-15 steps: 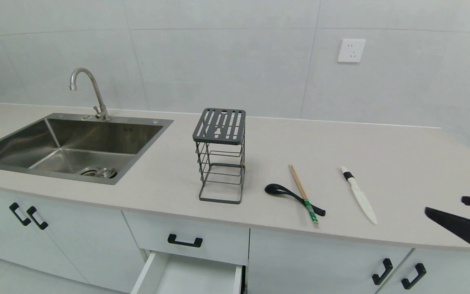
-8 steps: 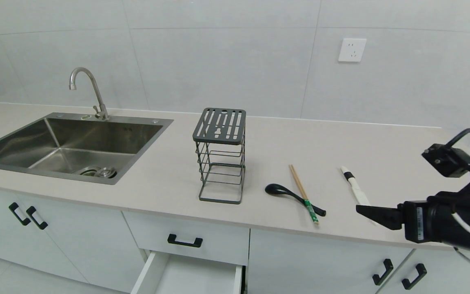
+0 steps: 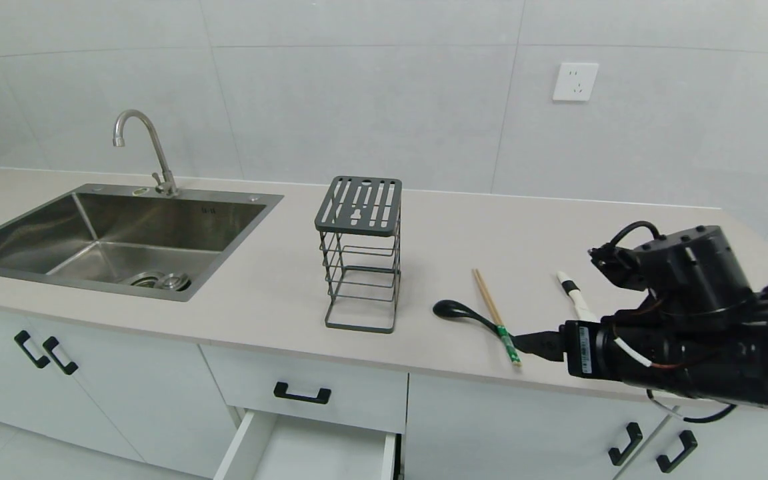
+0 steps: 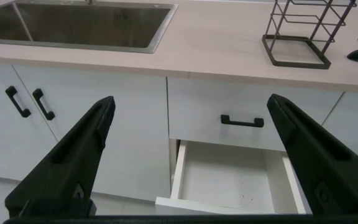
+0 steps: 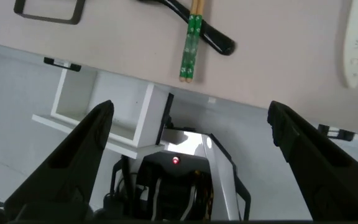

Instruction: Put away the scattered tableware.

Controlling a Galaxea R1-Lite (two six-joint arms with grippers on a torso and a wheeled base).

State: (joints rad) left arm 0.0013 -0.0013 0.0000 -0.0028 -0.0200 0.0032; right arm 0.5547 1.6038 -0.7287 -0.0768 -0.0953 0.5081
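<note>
chopsticks lie front-to-back, green ends toward counter edge; right fingers spread, empty; left fingers spread, empty

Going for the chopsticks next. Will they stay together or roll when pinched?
The chopsticks look thin, stiff and light, so they are probably easy to lift. They are two loose sticks lying side by side, so they may split or roll apart. They cross the black spoon at its handle, so a push could drag it too.

Left hand spread wide, right hand likewise
</note>
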